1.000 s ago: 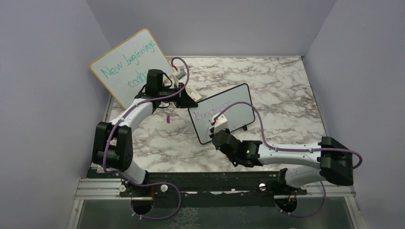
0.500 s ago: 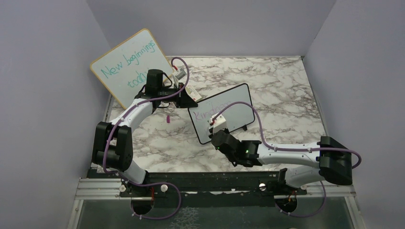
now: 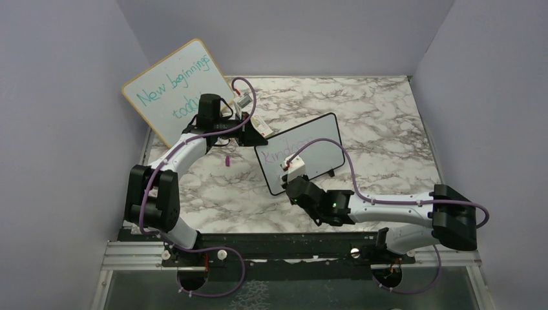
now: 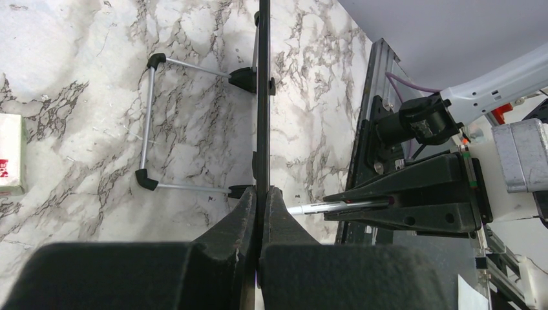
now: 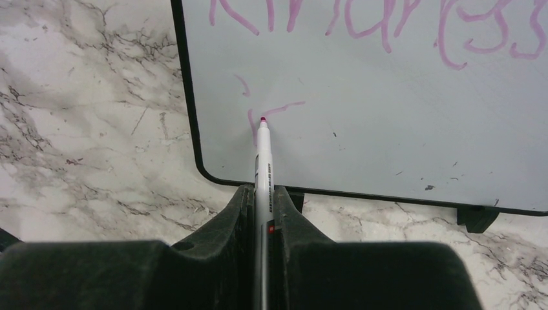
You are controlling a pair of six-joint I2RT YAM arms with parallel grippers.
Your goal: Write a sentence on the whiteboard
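Rails (image 3: 271, 248) along the near edge carried both arm bases. From the right-hand base an arm reached low across the marble table (image 3: 388, 123) toward the middle. The right gripper (image 5: 262, 194) had its fingers pressed in on a white marker (image 5: 263, 152), which stuck out forward between them. The marker's pink tip touched the whiteboard (image 5: 388, 129) low down near its left corner, as that wrist camera saw it, where a few short pink strokes (image 5: 268, 110) met. Above them ran the first line of the sentence (image 5: 388, 26), "Kindness" in a thin purple-pink hand, its top cut off in that view.

The whiteboard stood near upright in the middle of the table on small black feet (image 5: 477, 216), turned at an angle to the table's edges. Just beyond it the left gripper (image 4: 260, 194) pinched the board's thin black edge, one jaw on either side of the frame, by the upper left corner as seen from above. A wire stand (image 4: 152, 123) rested on the marble behind the board. A small pink piece (image 3: 228, 161), too small to name, lay left of the board. Farthest back, a larger wood-framed board (image 3: 174, 90) with teal writing leaned in the left rear corner.
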